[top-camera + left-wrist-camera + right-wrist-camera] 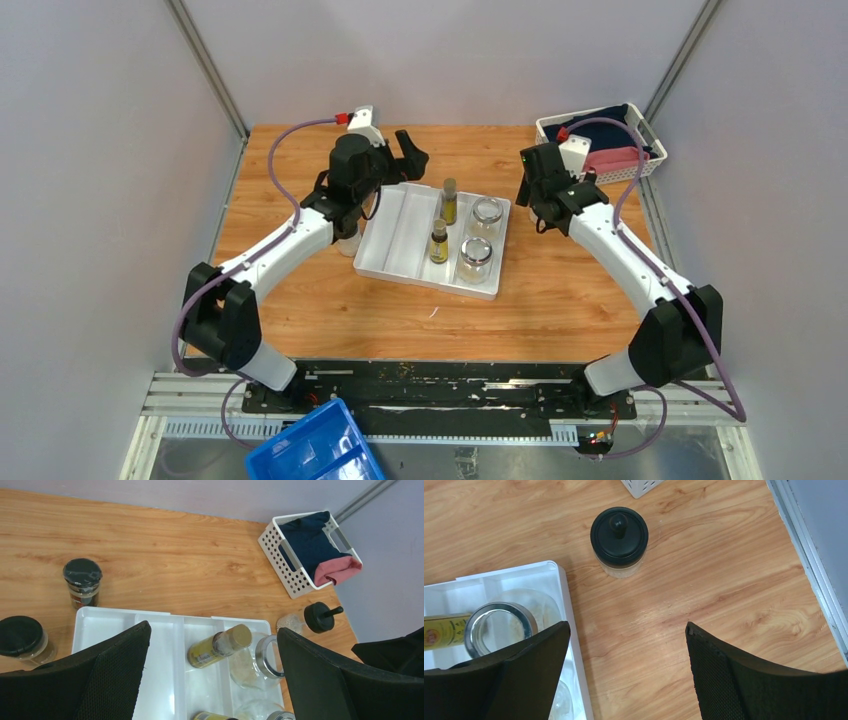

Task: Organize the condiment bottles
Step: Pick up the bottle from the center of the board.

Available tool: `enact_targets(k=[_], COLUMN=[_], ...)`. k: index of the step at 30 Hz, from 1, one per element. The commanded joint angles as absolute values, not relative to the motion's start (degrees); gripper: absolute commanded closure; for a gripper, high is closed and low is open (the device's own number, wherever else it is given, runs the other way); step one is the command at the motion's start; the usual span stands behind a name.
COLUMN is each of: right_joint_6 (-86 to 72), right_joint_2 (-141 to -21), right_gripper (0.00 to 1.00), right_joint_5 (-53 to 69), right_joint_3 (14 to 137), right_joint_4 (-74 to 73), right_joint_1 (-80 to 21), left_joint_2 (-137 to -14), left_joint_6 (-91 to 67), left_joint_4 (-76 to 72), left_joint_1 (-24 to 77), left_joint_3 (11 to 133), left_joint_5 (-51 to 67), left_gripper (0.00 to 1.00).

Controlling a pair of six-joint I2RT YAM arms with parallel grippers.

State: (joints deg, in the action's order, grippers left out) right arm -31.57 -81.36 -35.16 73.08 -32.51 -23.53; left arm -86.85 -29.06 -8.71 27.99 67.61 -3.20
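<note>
1. Risking a toppled knob-lidded jar (619, 535): coming down off-centre and catching the knob or lid rim instead of the clear body. Standing on the bare table (724, 605) at 12 o'clock of the right gripper (626, 627), apart from its fingers.
2. Risking a knock to the clear glass jars (487, 215) filling the white divided tray (400, 240) along its 3 o'clock lane, if swinging a carried jar in low over that edge.
3. Risking a brush against the black-lidded jars (82, 582) waiting outside the tray, at 9 and 10 o'clock in the left wrist view, if pulling the left arm back carelessly.
4. Left arm: reaching forward with the elbow low and hovering the left gripper (212, 632) above the tray's 12 o'clock end. Holding its jaws wide apart, gripping nothing.
5. Right arm: stretching toward 11 o'clock from its base, wrist bent down, hanging beside the tray's 3 o'clock side. Keeping its jaws apart and empty.
6. Already sitting upright in the tray: two yellow-labelled bottles (449, 202), one lane toward 9 o'clock from the glass jars.
</note>
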Motion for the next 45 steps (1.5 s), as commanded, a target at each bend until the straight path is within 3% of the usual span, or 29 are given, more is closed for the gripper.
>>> enact_targets(k=[1, 38, 45], right_joint_6=[-29.26, -25.7, -25.97], right_joint_2=[-84.21, -105.0, -107.39], right_gripper=[0.11, 0.11, 0.15], right_joint_5=[-32.53, -23.1, -22.05], right_joint_3=[72.95, 86.77, 88.28], right_joint_4=[-32.08, -26.57, -25.82], right_joint_1=[-21.34, -10.78, -10.13], left_joint_2=[-88.18, -96.22, -97.53], left_joint_6=[-29.46, -26.46, -26.24], left_joint_4=[-7.52, -7.87, -7.9], left_joint_1=[27.6, 26.63, 26.46], left_joint_3=[69.17, 73.76, 74.25], left_joint_5=[-1.94, -1.66, -1.45], left_gripper=[0.0, 0.0, 0.0])
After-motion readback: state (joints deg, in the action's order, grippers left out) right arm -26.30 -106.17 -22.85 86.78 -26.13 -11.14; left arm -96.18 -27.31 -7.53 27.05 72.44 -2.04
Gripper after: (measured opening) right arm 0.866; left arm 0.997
